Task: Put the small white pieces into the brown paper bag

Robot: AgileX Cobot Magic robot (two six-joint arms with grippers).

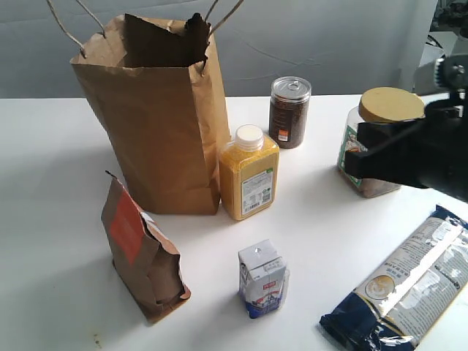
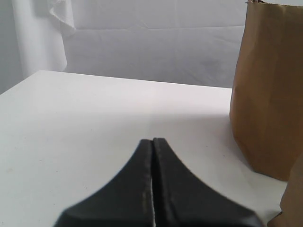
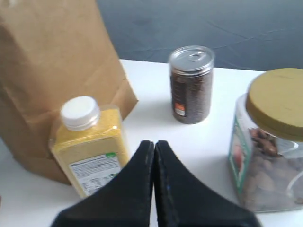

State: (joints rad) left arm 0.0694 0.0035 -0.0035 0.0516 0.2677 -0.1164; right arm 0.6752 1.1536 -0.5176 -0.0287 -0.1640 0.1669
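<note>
The small white pieces show in no view. The tall brown paper bag (image 1: pixel 157 110) stands open at the back left of the white table, its string handles raised; it also fills one side of the left wrist view (image 2: pixel 270 94) and a corner of the right wrist view (image 3: pixel 52 61). My left gripper (image 2: pixel 152 140) is shut with nothing in it, high over bare table beside the bag, and is out of the exterior view. My right gripper (image 3: pixel 154 142) is shut and empty, hovering at the right (image 1: pixel 351 162) in front of a jar and pointing toward the yellow bottle.
A yellow bottle with a round white cap (image 1: pixel 249 175) stands against the bag. Behind it is a dark can (image 1: pixel 289 111), and to the right a jar with a tan lid (image 1: pixel 380 139). In front stand a small brown pouch with an orange-red label (image 1: pixel 139 248), a small carton (image 1: pixel 262 279) and a dark blue packet (image 1: pixel 406 281).
</note>
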